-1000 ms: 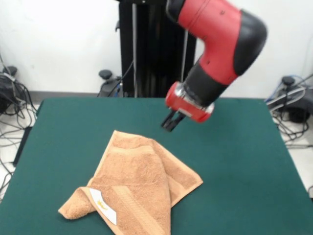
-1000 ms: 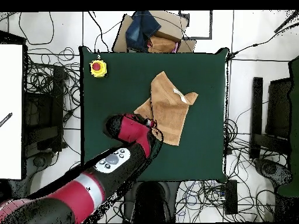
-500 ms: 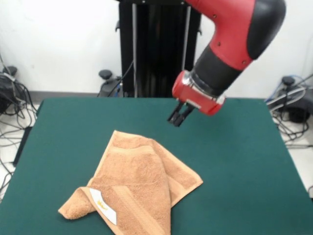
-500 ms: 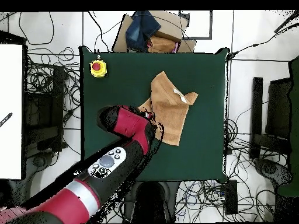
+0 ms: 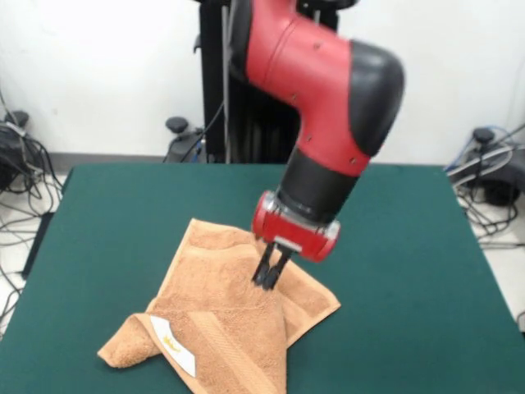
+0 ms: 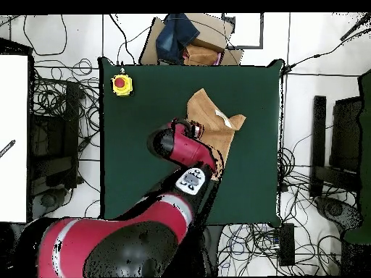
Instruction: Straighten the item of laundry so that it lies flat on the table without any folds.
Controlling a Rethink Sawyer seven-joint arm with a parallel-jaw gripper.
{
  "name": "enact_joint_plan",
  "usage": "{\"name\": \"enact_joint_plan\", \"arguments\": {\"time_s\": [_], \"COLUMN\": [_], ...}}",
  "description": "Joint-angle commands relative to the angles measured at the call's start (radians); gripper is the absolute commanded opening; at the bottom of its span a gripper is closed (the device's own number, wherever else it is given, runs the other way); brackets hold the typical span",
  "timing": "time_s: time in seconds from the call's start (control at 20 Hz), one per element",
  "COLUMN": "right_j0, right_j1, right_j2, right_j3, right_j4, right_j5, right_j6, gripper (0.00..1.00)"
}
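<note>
Over the middle of the towel [image 5: 221, 304], the gripper [image 5: 270, 277] is pointing down with its dark fingers drawn close together, though whether their tips are touching the cloth or are somewhere above it cannot be told; they are not pinching any of it. Above it, the red and black arm [image 5: 324, 98] is leaning in from the top of the front view. The tan-orange towel is lying crumpled on the green table [image 5: 410, 271], nearer the camera in the front view, with an upper layer folded over a lower one, one corner curled under at the lower left, and a woven band running along its edge. A small white label [image 5: 174, 345] is showing on that folded part. At one corner of the table, a yellow box with a red button [image 6: 122, 84] is sitting well apart from the towel.
</note>
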State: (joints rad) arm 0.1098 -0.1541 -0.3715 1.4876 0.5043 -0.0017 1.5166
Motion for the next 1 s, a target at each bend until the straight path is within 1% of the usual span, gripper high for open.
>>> {"name": "enact_joint_plan", "arguments": {"time_s": [0.05, 0.25, 0.3, 0.4, 0.45, 0.5, 0.6, 0.7, 0.8, 1.0], "right_j0": [-0.065, -0.016, 0.044, 0.191, 0.211, 0.223, 0.225, 0.208, 0.2, 0.221], "right_j1": [0.036, 0.073, 0.104, 0.214, 0.239, 0.249, 0.221, 0.178, 0.169, 0.254], "right_j2": [0.371, 0.328, 0.245, -0.007, -0.059, -0.095, -0.1, -0.063, -0.044, -0.067], "right_j3": [-0.012, -0.055, -0.094, -0.195, -0.208, -0.213, -0.176, -0.136, -0.126, -0.171], "right_j4": [-0.118, -0.075, -0.018, 0.113, 0.134, 0.133, 0.143, 0.147, 0.152, 0.186], "right_j5": [-0.025, -0.021, 0.024, 0.176, 0.215, 0.253, 0.278, 0.255, 0.23, 0.182], "right_j6": [0.137, 0.187, 0.197, 0.249, 0.273, 0.281, 0.313, 0.316, 0.307, 0.316], "gripper": [0.0, 0.0, 0.0, 0.0, 0.0, 0.0, 0.0, 0.0, 0.0, 0.0]}}
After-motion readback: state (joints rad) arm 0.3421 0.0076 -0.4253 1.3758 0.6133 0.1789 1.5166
